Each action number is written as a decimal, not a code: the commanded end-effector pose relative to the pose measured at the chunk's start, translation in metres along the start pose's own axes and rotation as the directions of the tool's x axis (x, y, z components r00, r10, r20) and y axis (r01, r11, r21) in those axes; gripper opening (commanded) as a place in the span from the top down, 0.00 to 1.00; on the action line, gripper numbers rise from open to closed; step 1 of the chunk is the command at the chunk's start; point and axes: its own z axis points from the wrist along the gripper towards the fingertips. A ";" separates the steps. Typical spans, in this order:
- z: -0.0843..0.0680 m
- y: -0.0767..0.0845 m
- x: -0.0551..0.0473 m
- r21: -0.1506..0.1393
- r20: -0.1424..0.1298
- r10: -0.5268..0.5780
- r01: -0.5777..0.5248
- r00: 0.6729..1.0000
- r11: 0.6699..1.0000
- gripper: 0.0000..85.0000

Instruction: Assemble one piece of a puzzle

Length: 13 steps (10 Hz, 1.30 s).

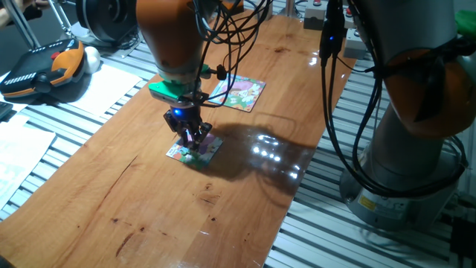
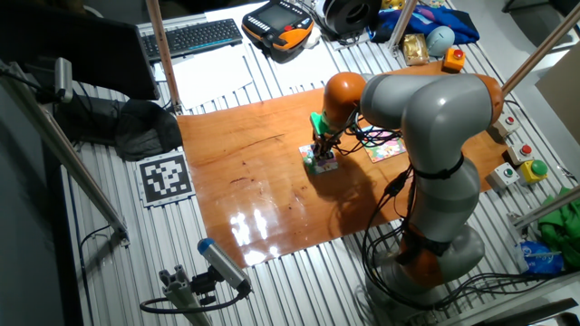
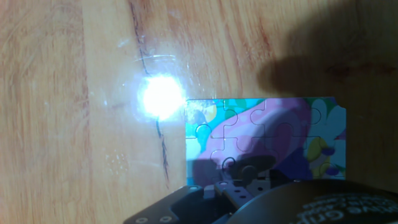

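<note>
Wooden table (image 1: 149, 201) is seen carrying two square puzzles, with the hand (image 1: 193, 138) lowered onto the nearer one.

Directly beneath the fingers lies the puzzle (image 3: 273, 140), purple-pink; the piece cannot be made out, and whether the hand is gripping it cannot be told.

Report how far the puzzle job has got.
Done: the gripper is down on the puzzle, away from the other puzzle. In hand: apparently seating the piece, though the fingers hide it in every view. Left: confirming it sits flush, then releasing and lifting away.
</note>
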 end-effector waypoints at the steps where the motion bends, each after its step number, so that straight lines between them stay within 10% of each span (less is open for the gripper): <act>1: 0.000 0.000 0.000 -0.002 0.000 0.000 0.000 1.000 1.000 0.80; 5: 0.000 0.000 0.000 -0.006 0.000 0.005 -0.005 1.000 1.000 0.80; 6: 0.000 0.000 0.000 -0.008 0.000 0.008 -0.008 1.000 1.000 0.60; 13: 0.002 -0.001 0.000 -0.017 0.002 0.012 -0.012 1.000 1.000 0.60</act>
